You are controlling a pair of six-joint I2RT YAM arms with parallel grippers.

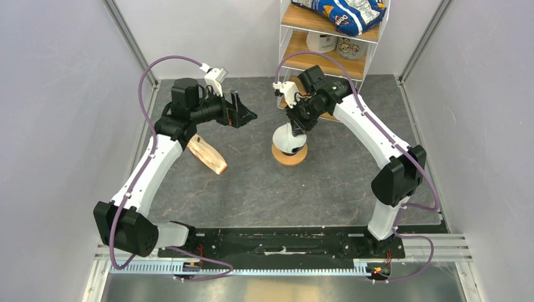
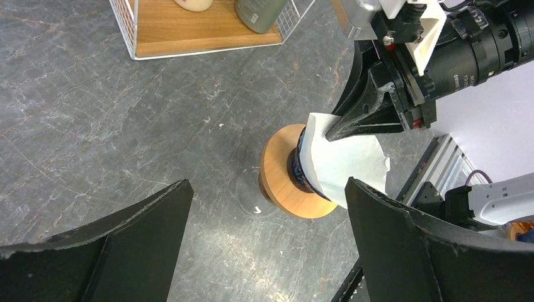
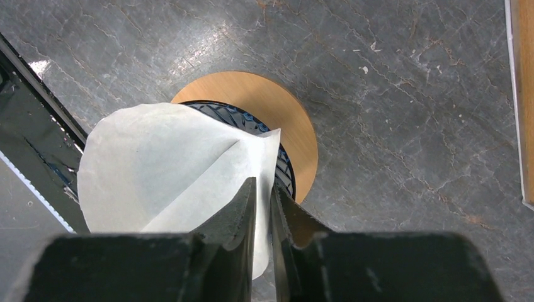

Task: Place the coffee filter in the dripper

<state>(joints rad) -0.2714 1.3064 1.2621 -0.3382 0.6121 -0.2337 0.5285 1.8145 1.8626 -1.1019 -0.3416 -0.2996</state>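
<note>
The coffee filter (image 3: 164, 170) is lying across the top of the dripper (image 3: 252, 123), and its wide mouth is flaring up and out over the blue ribbed rim. Its axis is leaning rather than running straight down the cone, tipping away from my fingers toward the side where the black rail is showing in my right wrist view. The dripper itself is standing upright on the orange-brown ring (image 3: 277, 107), near the middle of the grey table (image 1: 352, 182). My right gripper (image 3: 263, 185) is directly above it, reaching down from the far right. Its two fingers are pressed nearly together on the folded seam edge of the paper, so I am pinching the filter at the rim side nearest me while the rest of the sheet is billowing open. I am judging the paper as not yet entered: what matters next is that the filter is lying below and just ahead of my fingertips, so pushing along the cone's own axis, downward and toward the leaning side, should be settling it against the ribs. My left gripper (image 1: 242, 113) is hanging well apart to the left of the dripper, fingers spread wide and holding nothing, merely looking on. The tan paper stack (image 1: 208, 154) is lying under that arm, and the shelf rack (image 1: 334, 38) is standing at the far edge.
</note>
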